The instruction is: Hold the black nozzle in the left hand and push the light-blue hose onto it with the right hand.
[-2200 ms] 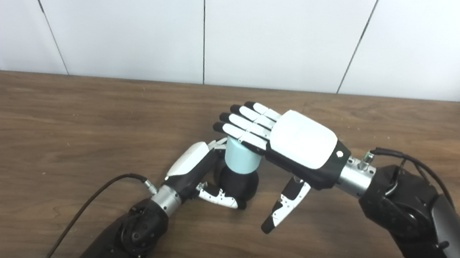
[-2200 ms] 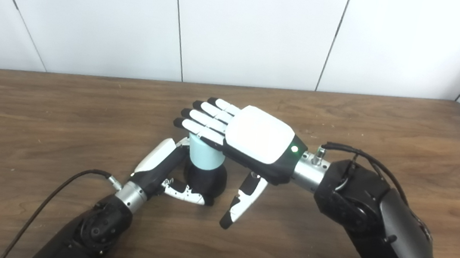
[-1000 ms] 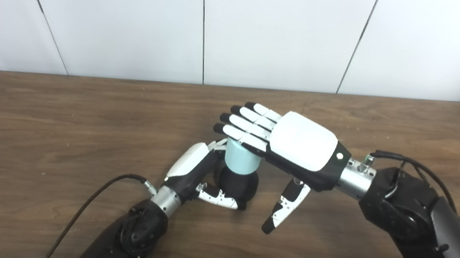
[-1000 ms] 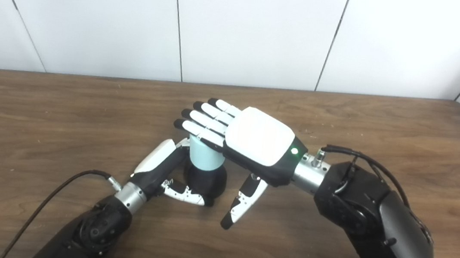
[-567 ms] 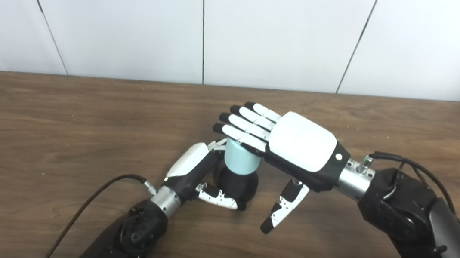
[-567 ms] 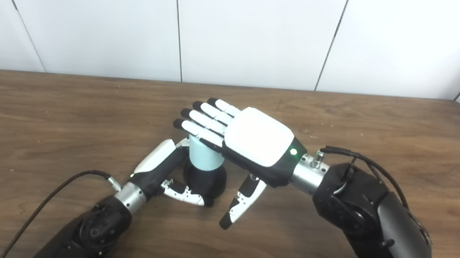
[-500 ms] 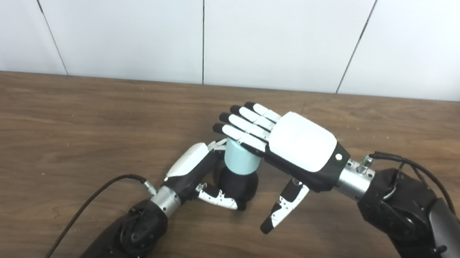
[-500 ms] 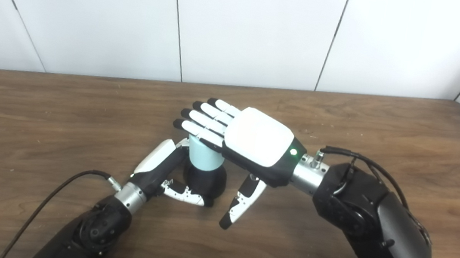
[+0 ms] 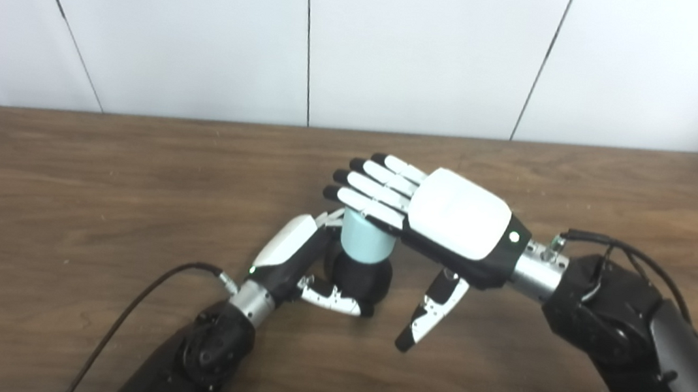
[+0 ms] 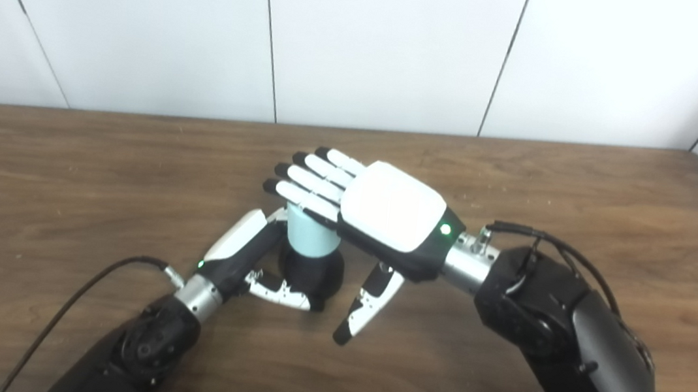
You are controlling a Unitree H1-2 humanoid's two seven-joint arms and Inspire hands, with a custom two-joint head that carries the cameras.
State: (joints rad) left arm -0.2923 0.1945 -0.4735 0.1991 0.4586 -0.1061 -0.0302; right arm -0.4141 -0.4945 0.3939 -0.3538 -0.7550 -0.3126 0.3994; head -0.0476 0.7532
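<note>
Nozzle (image 9: 358,280) upright on table (image 9: 94,180), left hand (image 9: 295,262) wrapped around it; right hand (image 9: 431,222) flat, fingers together, atop hose (image 9: 364,244).

No text, label, brand name, number or sign could be read anywhere in either view.
</note>
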